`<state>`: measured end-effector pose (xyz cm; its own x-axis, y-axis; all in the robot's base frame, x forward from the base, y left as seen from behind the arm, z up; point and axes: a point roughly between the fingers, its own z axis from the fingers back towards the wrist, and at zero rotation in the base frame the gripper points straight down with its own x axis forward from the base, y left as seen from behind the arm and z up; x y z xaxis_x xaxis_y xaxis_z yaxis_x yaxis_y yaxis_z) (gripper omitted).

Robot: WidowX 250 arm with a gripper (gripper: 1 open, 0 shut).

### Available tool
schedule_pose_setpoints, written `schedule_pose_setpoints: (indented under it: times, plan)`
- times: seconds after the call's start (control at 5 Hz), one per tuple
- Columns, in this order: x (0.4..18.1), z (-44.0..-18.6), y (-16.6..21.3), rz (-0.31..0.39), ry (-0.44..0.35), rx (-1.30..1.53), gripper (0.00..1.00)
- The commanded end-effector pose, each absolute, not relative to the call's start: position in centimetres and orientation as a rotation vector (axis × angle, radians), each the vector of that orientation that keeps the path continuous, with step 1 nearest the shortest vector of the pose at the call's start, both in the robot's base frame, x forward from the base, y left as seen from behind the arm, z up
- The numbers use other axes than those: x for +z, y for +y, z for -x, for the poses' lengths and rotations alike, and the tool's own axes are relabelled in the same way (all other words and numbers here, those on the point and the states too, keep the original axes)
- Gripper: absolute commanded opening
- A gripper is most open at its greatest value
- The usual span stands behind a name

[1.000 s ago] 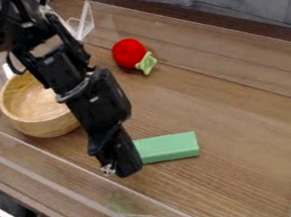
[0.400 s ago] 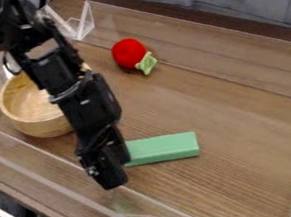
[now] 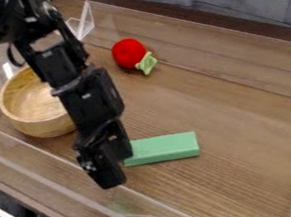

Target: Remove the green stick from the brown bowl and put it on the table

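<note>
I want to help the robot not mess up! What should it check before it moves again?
1. Green stick out of the brown bowl: ok.
2. Stick lying flat on the table: ok.
3. Gripper let go of the stick: cannot tell, the arm hides its fingertips.
4. Bowl upright, nothing seen inside: ok.
5. Red ball well away from the arm: ok.
6. Clear wall close to the gripper: not ok, move carefully.
</note>
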<state>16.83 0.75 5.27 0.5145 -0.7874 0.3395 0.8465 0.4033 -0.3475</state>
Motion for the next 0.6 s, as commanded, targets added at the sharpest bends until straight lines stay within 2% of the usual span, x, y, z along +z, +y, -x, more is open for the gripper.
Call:
schedule_pose_setpoints:
  times: [0.0, 0.4]
  plan:
    - [6.9, -17.8, 1.6, 0.46, -0.173, -1.012, 1.0]
    - [5.2, -18.1, 0.2, 0.467, -0.131, -1.192, 1.0]
